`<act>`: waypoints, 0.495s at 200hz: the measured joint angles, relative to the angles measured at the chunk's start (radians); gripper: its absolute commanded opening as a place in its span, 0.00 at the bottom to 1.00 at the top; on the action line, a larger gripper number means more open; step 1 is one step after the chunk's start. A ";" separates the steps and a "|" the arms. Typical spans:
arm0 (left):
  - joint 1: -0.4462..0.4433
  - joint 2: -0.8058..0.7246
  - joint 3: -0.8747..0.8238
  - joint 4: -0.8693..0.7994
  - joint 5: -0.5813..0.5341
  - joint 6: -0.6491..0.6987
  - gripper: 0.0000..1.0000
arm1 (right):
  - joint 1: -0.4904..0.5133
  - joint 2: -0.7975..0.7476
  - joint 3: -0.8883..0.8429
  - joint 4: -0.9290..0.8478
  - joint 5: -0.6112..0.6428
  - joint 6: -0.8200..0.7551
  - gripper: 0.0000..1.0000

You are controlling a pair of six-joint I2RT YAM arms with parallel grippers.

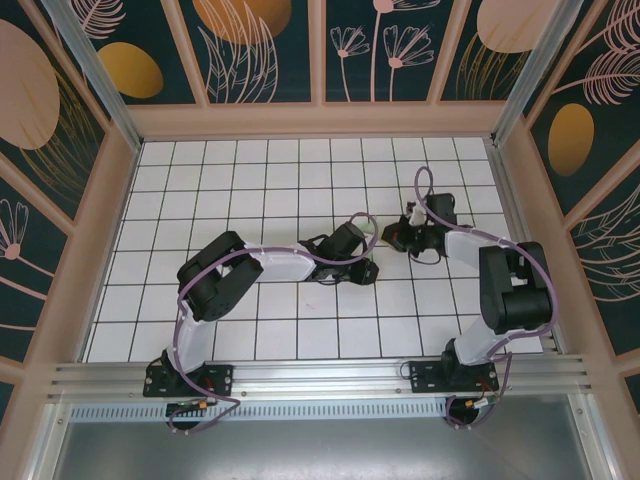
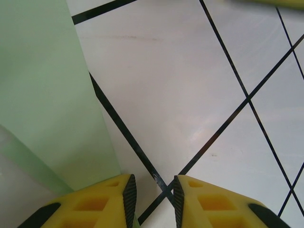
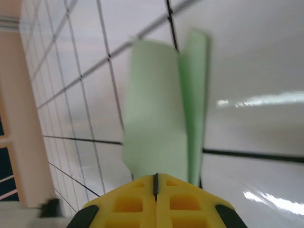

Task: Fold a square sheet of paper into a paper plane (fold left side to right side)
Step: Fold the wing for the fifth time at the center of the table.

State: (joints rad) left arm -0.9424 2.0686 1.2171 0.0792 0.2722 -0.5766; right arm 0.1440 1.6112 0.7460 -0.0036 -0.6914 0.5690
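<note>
Fold step, as I judge it: the right gripper [image 3: 155, 183] needs a firm pinch and a square carry across so the edges meet, with the left steadying. Its jaws are fully closed on nothing, clear of the creased green sheet of paper [image 3: 152, 128], which extends straight ahead of them. The left gripper [image 2: 152, 190] is partly open with nothing between its jaws. The paper runs up to its left finger; contact unclear.

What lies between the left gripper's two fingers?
Bare white tile with crossing black lines, in the left wrist view. The paper lies left of the gap between the fingers.
</note>
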 measured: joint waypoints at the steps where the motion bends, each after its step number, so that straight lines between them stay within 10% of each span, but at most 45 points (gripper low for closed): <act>1: 0.000 0.000 0.000 0.000 0.000 0.000 0.32 | 0.001 0.000 -0.002 0.000 -0.001 0.002 0.00; 99: 0.000 0.000 -0.001 0.000 -0.003 0.000 0.31 | 0.049 0.109 -0.007 0.072 -0.051 0.025 0.00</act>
State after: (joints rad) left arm -0.9424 2.0682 1.2160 0.0792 0.2687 -0.5770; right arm 0.1928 1.7203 0.7387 0.0681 -0.7429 0.5941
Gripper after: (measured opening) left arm 0.310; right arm 0.067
